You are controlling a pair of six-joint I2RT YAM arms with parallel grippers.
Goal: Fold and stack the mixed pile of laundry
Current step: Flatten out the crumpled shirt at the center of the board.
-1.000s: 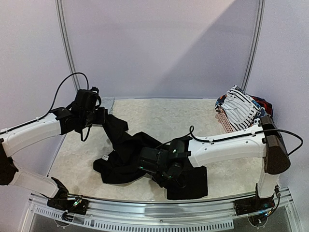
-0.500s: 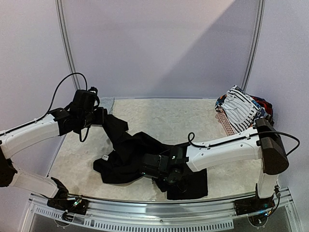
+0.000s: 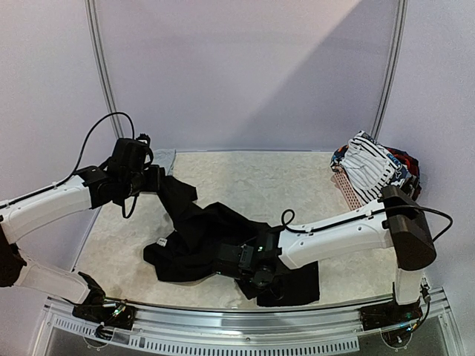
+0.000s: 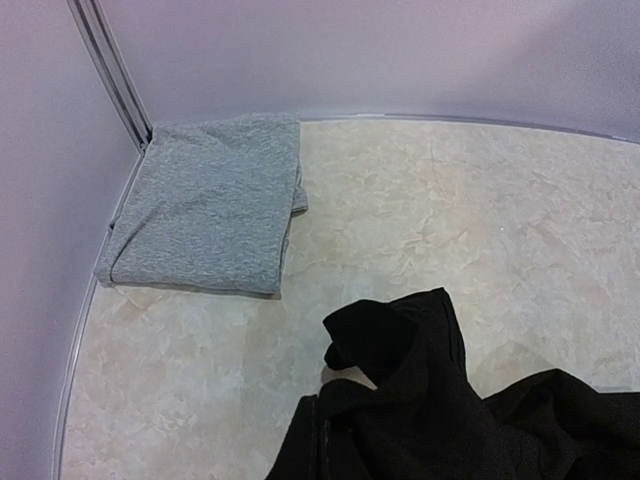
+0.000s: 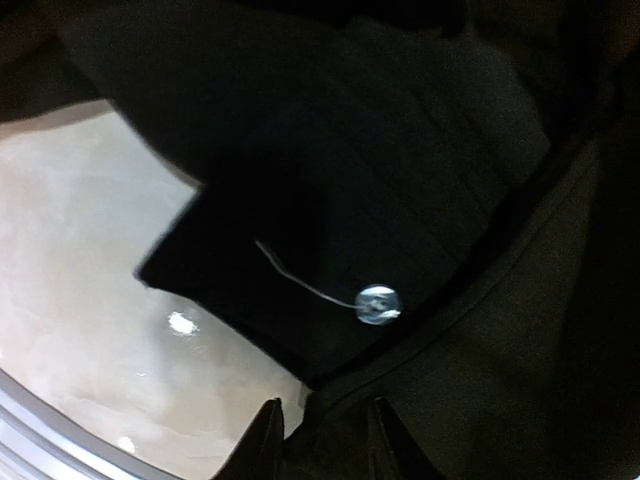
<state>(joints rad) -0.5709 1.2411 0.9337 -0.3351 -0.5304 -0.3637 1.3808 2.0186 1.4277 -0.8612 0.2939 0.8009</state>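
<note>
The black trousers (image 3: 194,236) sprawl across the middle of the table (image 3: 260,178). One end of them is lifted at the left, where my left gripper (image 3: 162,181) is shut on it. In the left wrist view a dark fingertip shows at the bottom edge beside the bunched black cloth (image 4: 420,400). My right gripper (image 3: 230,259) is low on the trousers near the front edge. Its two fingertips (image 5: 325,442) stand apart astride a fold of the black fabric (image 5: 400,150), just below a silver button (image 5: 377,303) with a loose thread. The rest of the mixed laundry pile, with a striped piece (image 3: 369,167) on top, sits at the back right.
A folded light grey garment (image 4: 205,200) lies flat in the back-left corner, also seen from above (image 3: 165,156). The pink perforated basket (image 3: 345,189) holds the pile at the back right. The table's rounded front edge (image 5: 60,440) lies close below my right gripper.
My right gripper has come down and slightly toward the front edge over the trousers, and its jaws have narrowed. The left arm and its cloth have held still.
</note>
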